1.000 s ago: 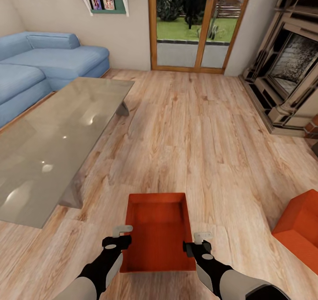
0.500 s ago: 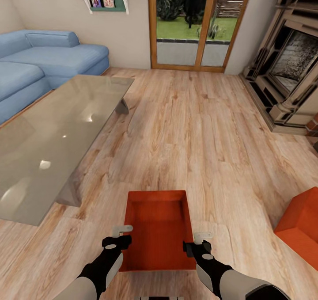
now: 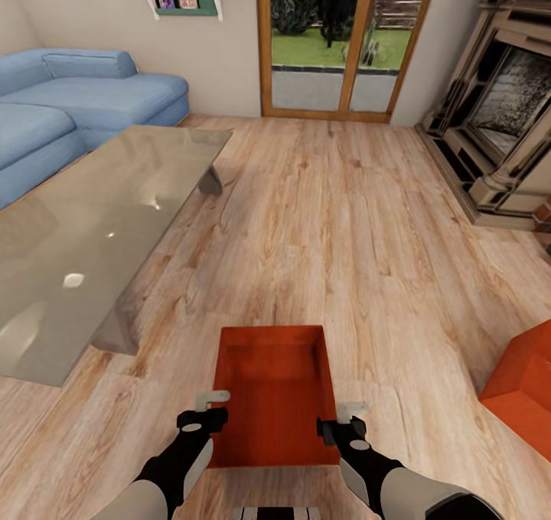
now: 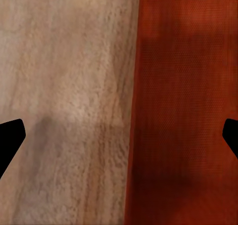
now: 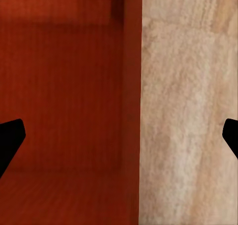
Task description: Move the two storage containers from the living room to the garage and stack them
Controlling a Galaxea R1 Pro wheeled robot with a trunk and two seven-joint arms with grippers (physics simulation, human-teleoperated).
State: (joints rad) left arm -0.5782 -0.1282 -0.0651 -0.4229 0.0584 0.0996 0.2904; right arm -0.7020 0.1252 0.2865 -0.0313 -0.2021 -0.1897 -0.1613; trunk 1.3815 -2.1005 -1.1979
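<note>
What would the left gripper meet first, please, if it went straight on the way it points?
Probably the container's side wall: the open left gripper straddles its edge, wood floor outside. Depth is unclear.

The room is bright and evenly lit, and daylight comes through the glass doors [image 3: 348, 41]. The glass coffee table [image 3: 92, 237] carries small white glare spots. Shadows on the wood floor [image 3: 367, 221] are soft and weak. Both wrist views look blurred, with soft texture.
</note>
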